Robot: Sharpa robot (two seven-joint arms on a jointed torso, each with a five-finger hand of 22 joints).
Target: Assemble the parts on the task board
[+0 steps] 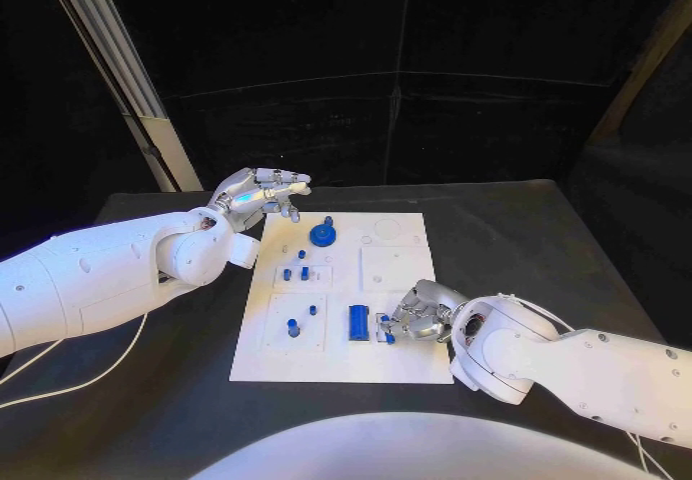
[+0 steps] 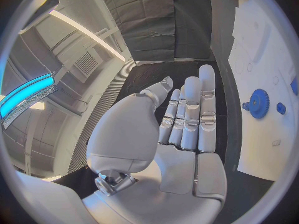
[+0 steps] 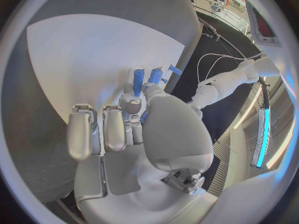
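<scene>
The white task board [image 1: 404, 262] lies mid-frame on the black table [image 1: 534, 225], carrying small blue parts: a gear [image 1: 325, 236] near its upper left, a cylinder [image 1: 356, 320] lower centre. Just right of that cylinder the right hand [image 1: 414, 318] pinches a small blue part [image 1: 387, 331] over the board. At upper left the left hand [image 1: 267, 195] hovers with fingers spread, holding nothing

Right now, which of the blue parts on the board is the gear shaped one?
The blue gear, a toothed disc with a knob, at the far end of the task board, by the left hand. The other blue parts are small pegs and a cylinder.
</scene>
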